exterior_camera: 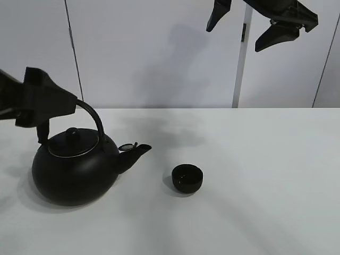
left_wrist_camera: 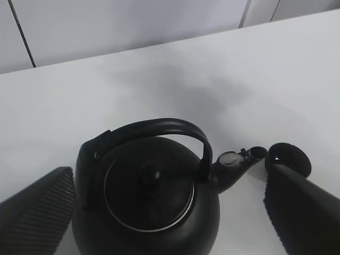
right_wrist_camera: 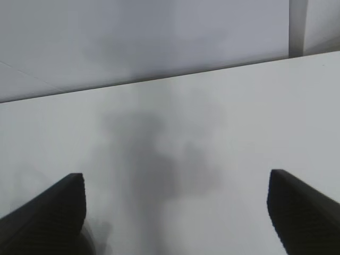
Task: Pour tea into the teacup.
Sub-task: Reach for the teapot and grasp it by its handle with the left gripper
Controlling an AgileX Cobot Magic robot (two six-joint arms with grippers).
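A large round black kettle [exterior_camera: 74,172] with an arched handle [exterior_camera: 94,118] stands on the left of the white table [exterior_camera: 255,159], its spout [exterior_camera: 137,151] pointing right. The small black handleless teacup [exterior_camera: 187,178] sits upright just right of the spout, apart from it. My left gripper [exterior_camera: 48,114] is open and hovers over the kettle's left side by the handle. In the left wrist view the left gripper [left_wrist_camera: 169,175] has a finger on each side of the kettle [left_wrist_camera: 149,207], and the teacup [left_wrist_camera: 289,158] shows beyond the spout [left_wrist_camera: 234,166]. My right gripper [exterior_camera: 247,26] is open, empty and raised high at the back right.
A white wall with dark vertical seams [exterior_camera: 74,58] runs behind the table. In the right wrist view the right gripper [right_wrist_camera: 175,183] looks down on bare white table [right_wrist_camera: 175,122] with soft shadows.
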